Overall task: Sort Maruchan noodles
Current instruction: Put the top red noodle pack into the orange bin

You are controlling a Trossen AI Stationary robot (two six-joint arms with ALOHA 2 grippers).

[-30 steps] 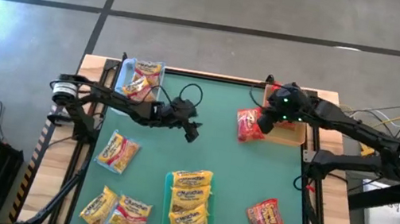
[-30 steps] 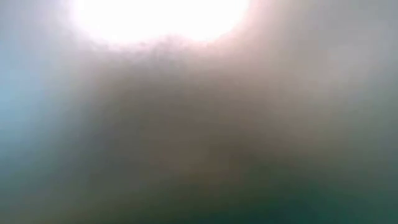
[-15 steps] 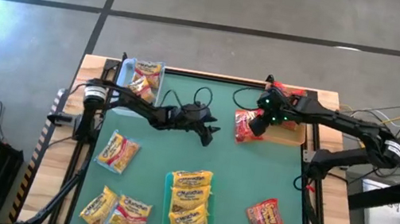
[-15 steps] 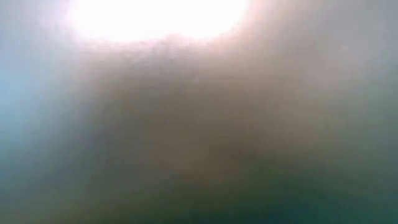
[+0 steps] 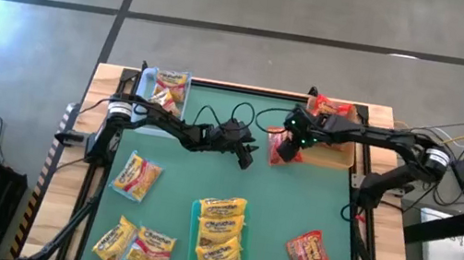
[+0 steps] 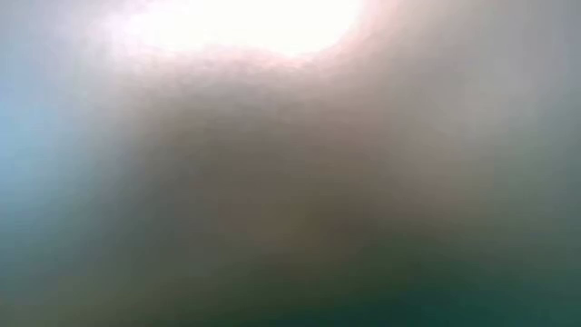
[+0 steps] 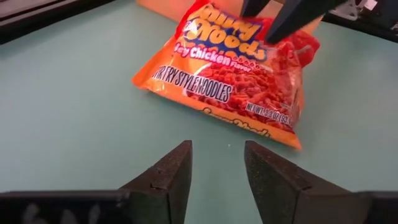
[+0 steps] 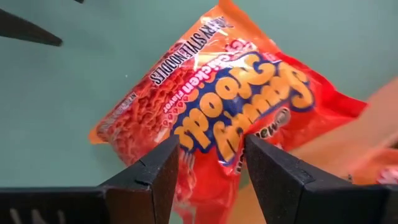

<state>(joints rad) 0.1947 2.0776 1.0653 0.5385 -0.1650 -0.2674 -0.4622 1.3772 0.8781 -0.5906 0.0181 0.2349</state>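
High view is showing me where the sorting stands. A clear tray (image 5: 167,88) at the far left corner is holding two orange-and-white packets (image 5: 161,93), a green tray (image 5: 221,234) near the front middle is holding stacked yellow packets (image 5: 221,231), and a tan tray (image 5: 336,135) at the far right is holding a red packet (image 5: 333,108). Loose on the mat are lying three yellow or orange-and-white packets (image 5: 138,176) at the left and one red packet (image 5: 310,256) at the front right, so I am judging the job roughly half done.

I am hovering my right gripper (image 8: 210,163) over an orange-red packet (image 5: 282,147) that is lying half on the mat, leaning on the tan tray's edge; the fingers are spread and gripping nothing. My left gripper (image 7: 217,169) is facing that same packet from just beside it, fingers parted and empty. Low view is showing only haze.
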